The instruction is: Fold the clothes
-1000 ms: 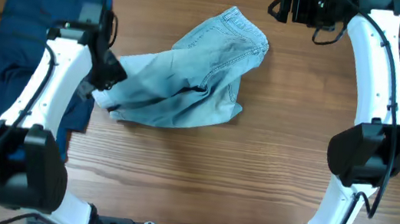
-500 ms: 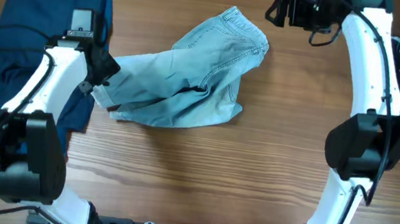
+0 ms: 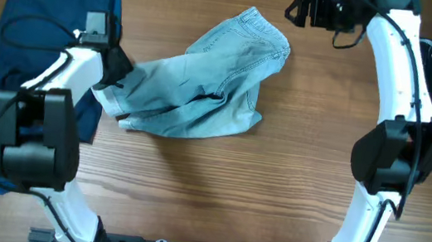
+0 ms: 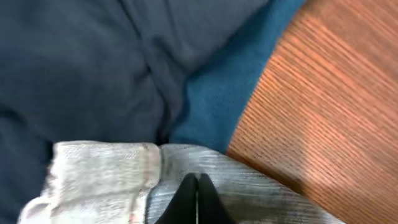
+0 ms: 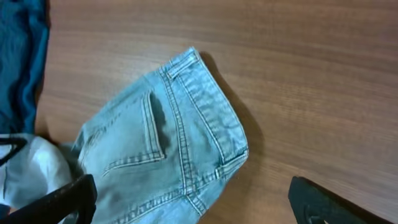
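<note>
Wooden desk [image 3: 191,185] carries the crumpled shorts [image 3: 204,86], their long axis running from my left gripper [image 3: 114,81], pinched shut on the cuff [image 4: 99,174], across to the waistband [image 5: 211,106], just short of my right gripper [image 3: 302,9], spread wide and empty.

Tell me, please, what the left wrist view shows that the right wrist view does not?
Only the left wrist view shows the left claw shut on the pale denim shorts, right beside their cuffed hem. Only the right wrist view shows the shorts' waistband and back pocket, with the right claw open. Both views share the shorts, the navy garment and the wooden table.
</note>
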You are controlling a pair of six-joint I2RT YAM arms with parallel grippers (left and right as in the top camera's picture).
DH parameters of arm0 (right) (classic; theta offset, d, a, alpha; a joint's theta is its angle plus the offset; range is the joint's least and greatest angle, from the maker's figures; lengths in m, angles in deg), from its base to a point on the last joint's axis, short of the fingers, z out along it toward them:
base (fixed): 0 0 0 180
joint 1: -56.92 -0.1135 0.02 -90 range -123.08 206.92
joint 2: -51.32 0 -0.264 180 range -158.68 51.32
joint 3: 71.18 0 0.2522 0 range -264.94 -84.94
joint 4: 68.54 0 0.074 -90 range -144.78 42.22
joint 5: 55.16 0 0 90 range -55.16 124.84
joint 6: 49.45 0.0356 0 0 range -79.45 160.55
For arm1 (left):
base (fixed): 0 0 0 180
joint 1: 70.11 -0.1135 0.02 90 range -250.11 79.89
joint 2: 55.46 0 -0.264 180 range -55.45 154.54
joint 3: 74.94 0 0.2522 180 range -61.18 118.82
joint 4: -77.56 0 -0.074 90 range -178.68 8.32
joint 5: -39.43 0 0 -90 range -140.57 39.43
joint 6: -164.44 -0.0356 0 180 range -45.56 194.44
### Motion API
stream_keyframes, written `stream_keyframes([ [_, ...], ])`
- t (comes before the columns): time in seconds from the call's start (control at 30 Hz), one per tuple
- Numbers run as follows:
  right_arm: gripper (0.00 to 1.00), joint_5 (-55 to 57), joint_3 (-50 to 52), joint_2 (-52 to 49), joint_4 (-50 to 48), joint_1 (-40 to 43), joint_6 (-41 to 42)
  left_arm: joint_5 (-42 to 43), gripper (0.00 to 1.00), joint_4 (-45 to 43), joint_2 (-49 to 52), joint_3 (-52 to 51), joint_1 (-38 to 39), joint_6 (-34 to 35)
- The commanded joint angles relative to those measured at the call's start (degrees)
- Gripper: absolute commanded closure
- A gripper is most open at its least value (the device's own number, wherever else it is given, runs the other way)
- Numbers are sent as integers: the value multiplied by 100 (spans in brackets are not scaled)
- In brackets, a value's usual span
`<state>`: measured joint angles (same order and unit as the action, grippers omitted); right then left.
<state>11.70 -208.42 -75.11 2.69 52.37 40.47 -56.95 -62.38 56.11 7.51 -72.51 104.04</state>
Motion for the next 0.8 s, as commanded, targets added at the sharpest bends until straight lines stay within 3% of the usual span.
stream_keyframes([
  [0.0, 0, -186, 380, -221, -428, -9, 203, 116, 96, -76, -42, 22, 186, -92],
  [0.2, 1, -273, 597, -660, -798, -9, 328, 116, 96, 81, -669, 297, 426, -92],
  [0.43, 1, -798, 597, -765, -881, -9, 326, 114, 96, 131, -2476, 581, 625, -92],
  [0.57, 1, -826, 597, -765, -861, -46, 328, 116, 96, 367, -2876, 581, 643, -90],
  [0.7, 1, -361, 597, -922, -874, -151, 459, 140, 77, 844, -2763, 579, 643, -90],
  [0.77, 2, -291, 597, -1064, -944, -190, 466, 140, 75, 933, -2754, 579, 643, -90],
])
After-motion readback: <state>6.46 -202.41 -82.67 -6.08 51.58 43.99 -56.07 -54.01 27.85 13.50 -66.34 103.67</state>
